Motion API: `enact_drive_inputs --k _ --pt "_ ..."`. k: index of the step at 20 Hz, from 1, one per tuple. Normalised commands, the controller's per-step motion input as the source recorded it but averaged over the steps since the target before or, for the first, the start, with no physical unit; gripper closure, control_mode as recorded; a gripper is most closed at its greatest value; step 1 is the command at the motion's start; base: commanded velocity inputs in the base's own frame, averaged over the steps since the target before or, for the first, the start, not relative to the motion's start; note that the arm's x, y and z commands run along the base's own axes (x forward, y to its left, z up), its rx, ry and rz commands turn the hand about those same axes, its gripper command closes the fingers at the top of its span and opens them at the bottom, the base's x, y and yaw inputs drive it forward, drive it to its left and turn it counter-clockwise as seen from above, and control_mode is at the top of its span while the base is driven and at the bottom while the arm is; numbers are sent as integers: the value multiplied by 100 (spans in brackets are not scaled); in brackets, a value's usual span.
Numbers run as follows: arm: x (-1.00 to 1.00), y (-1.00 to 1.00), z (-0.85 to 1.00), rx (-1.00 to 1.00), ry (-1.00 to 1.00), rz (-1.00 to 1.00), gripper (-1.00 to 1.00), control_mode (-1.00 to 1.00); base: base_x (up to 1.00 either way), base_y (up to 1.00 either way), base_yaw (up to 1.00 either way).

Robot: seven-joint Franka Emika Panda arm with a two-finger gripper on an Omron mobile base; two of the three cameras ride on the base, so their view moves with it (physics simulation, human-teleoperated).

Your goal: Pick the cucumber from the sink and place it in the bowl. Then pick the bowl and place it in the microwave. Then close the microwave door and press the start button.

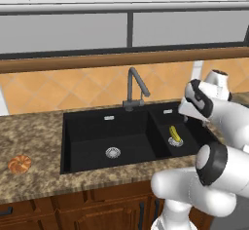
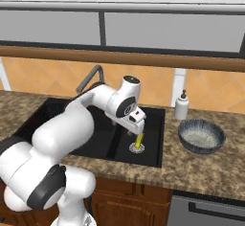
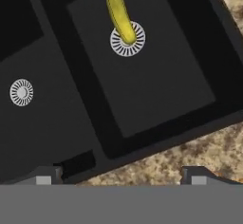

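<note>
Counting left to right: one pastry (image 1: 20, 164) on counter (image 1: 34, 131), one black sink (image 1: 87, 131) with two basins and two steel drains, one faucet (image 1: 134, 87), one cucumber (image 1: 174, 134), one soap bottle (image 2: 181, 105), one ribbed grey bowl (image 2: 201, 136). Cucumber small, stubby, curved, yellow-green with darker tip; lying in small right basin, one end over drain (image 3: 127, 39), touching it. Bowl on counter right of sink, well apart from cucumber, upright. Gripper (image 3: 121, 178) above small basin near front rim, pointing down, clear of cucumber; fingertips (image 3: 45, 176) spread wide at bottom of hand view, nothing between them, so open and empty. Faucet behind large left basin.
</note>
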Motion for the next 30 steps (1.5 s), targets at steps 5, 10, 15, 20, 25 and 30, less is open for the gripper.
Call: enact_drive_inputs --k 5,10,15,20,25,30 --pt "55 -14 -87 8 4 -11 -100 -100 0 0 0" --pt "52 -1 -62 3 0 -7 -100 -100 0 0 0" --pt "46 -5 -47 0 0 -2 -100 -100 0 0 0" --pt "28 -11 -54 0 -6 0 -100 -100 0 0 0" --pt "25 -11 -47 0 -9 0 -100 -100 0 0 0" --pt "28 -4 -43 0 -7 0 -100 -100 0 0 0"
